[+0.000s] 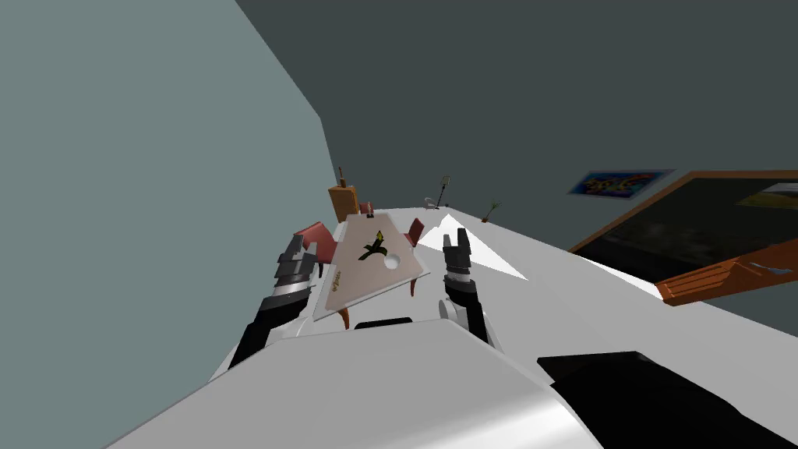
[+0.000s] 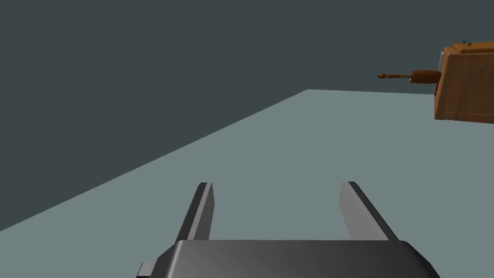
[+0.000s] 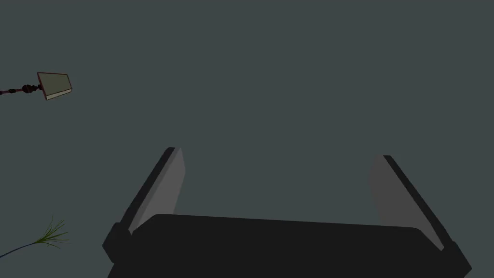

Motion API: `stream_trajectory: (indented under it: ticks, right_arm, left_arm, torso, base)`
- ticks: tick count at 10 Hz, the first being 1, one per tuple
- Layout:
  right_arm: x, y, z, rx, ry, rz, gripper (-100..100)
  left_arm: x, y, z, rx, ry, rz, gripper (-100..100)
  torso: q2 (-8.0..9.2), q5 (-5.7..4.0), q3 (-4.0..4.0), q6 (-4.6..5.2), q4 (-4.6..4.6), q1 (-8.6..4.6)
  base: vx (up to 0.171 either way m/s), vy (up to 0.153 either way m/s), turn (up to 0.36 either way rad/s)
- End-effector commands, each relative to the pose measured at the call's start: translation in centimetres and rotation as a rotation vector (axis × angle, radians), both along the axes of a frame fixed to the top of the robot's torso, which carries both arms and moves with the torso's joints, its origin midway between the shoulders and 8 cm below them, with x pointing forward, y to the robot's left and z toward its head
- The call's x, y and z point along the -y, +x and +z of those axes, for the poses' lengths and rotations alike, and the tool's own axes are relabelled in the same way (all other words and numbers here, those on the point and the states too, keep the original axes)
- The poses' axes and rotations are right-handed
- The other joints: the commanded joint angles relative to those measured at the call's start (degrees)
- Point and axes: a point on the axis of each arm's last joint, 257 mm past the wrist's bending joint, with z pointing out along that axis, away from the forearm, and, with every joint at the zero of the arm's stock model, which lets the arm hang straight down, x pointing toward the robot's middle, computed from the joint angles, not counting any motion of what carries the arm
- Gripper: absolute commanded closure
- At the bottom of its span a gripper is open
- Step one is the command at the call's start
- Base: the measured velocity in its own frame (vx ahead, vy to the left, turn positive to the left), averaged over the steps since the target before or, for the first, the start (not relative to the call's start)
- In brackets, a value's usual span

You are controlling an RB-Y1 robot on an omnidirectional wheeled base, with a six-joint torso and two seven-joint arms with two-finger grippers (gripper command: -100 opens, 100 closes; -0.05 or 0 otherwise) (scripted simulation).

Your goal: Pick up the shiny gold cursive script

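The gold script (image 1: 337, 279) is a small line of gold lettering lying flat near the near-left edge of a pale table (image 1: 354, 288) ahead of me. My left gripper (image 1: 294, 251) hangs just left of that table, a little beyond the script, and its fingers (image 2: 205, 202) stand open with nothing between them. My right gripper (image 1: 457, 242) is raised to the right of the table, beside its near-right corner. It is open too, its fingers (image 3: 171, 183) held against a dark wall.
On the table also lie a dark leafy piece (image 1: 372, 249), a white bowl (image 1: 391, 261) and a small yellow item (image 1: 379, 234). Red chairs (image 1: 316, 236) flank it. A brown cabinet (image 1: 343, 201) stands behind, by the wall. A wood-framed dark panel (image 1: 701, 226) is at right.
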Motion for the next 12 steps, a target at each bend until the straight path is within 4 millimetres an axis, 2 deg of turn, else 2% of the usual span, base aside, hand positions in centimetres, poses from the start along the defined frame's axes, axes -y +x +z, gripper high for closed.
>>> stream_trajectory:
  ticks: [1, 3, 7, 8, 11, 12]
  right_arm:
    - [0.0, 0.0, 0.0, 0.0, 0.0, 0.0, 0]
    - [0.0, 0.0, 0.0, 0.0, 0.0, 0.0, 0]
    - [0.0, 0.0, 0.0, 0.0, 0.0, 0.0, 0]
    - [0.0, 0.0, 0.0, 0.0, 0.0, 0.0, 0]
    - [0.0, 0.0, 0.0, 0.0, 0.0, 0.0, 0]
    - [0.0, 0.0, 0.0, 0.0, 0.0, 0.0, 0]
  left_arm:
    - [-0.1, 0.5, -1.7, -0.05, 0.035, -0.01, -100]
    - [-0.4, 1.1, -4.1, -0.117, 0.069, -0.013, -100]
    - [-2.2, 1.9, -10.8, -0.3, 0.146, 0.0, -100]
    - [-2.3, 1.9, -11.2, -0.309, 0.144, 0.001, -100]
    - [-4.6, 1.5, -17.6, -0.48, 0.206, 0.026, -100]
    - [-4.7, 1.5, -17.9, -0.486, 0.205, 0.027, -100]
  torso:
    - [0.0, 0.0, 0.0, 0.0, 0.0, 0.0]
    - [0.27, 0.02, 0.15, 0.03, 0.06, 0.11]
    - [0.18, 0.06, 0.1, 0.03, 0.04, 0.25]
    - [0.19, 0.07, 0.11, 0.01, 0.04, 0.34]
    - [0.14, 0.05, 0.08, 0.02, 0.03, 0.24]
    - [0.19, 0.07, 0.11, 0.02, 0.04, 0.32]
  base:
    - [-0.058, 0.005, -0.142]
    - [-0.075, 0.03, -0.216]
    - [-0.05, 0.054, -0.28]
    - [-0.044, 0.062, -0.102]
    - [-0.046, 0.048, -0.342]
    - [-0.052, 0.053, -0.11]
